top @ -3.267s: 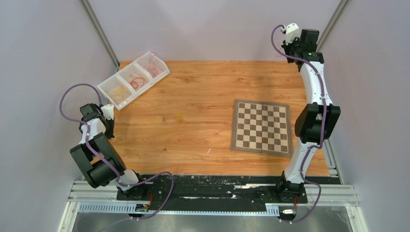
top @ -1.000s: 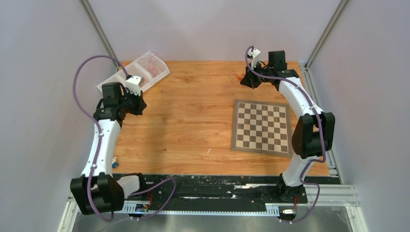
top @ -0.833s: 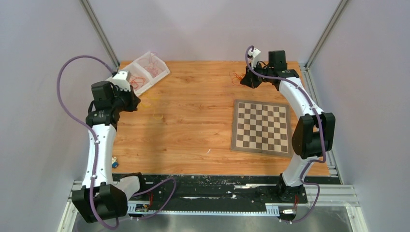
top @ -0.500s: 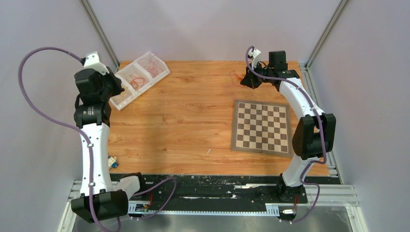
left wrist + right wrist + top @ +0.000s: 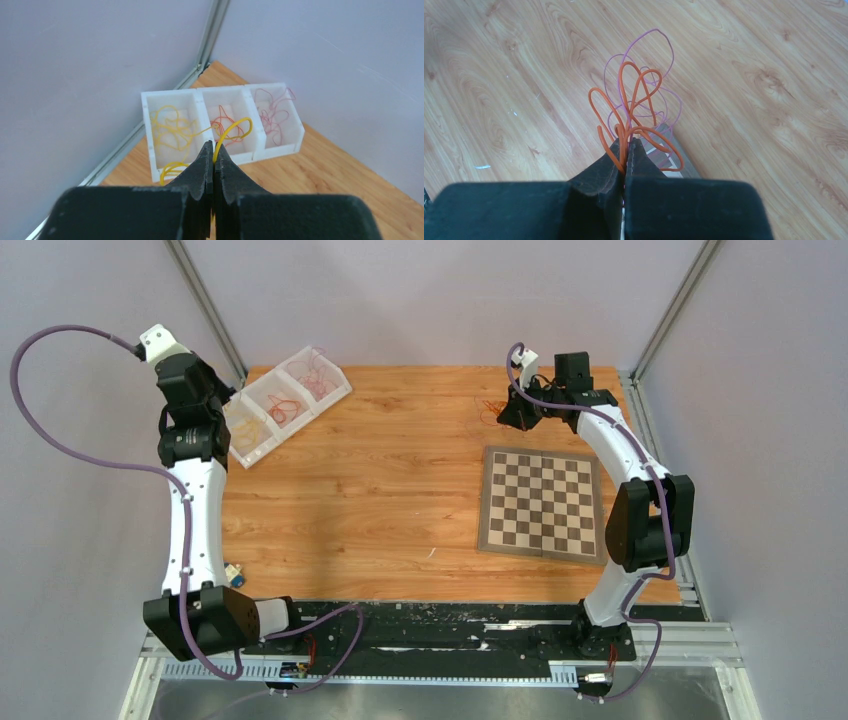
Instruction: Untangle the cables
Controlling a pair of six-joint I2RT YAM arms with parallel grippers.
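Observation:
My left gripper [image 5: 213, 149] is shut on a thin yellow strand [image 5: 233, 131] and hangs above and in front of the white three-compartment tray [image 5: 252, 157]. The strand loops up over the middle compartment. In the top view the left gripper [image 5: 218, 400] is at the tray's left end [image 5: 262, 452]. The compartments hold yellow [image 5: 172, 131], orange-red [image 5: 226, 120] and red strands [image 5: 272, 112]. My right gripper [image 5: 626, 143] is shut on a bunch of orange strands [image 5: 634, 92] mixed with thin purple ones [image 5: 659, 42], held above the wood. In the top view it [image 5: 503, 418] is at the back, beyond the chessboard.
The chessboard [image 5: 542, 502] lies right of centre, and its corner shows under the right gripper [image 5: 675, 150]. A small blue object [image 5: 234, 575] lies near the left arm's base. Grey walls and metal posts close in the back corners.
The left arm has swung back and left, rising from beside the tray to its left end with the yellow strand. The right gripper has shifted slightly down and left with its bunch.

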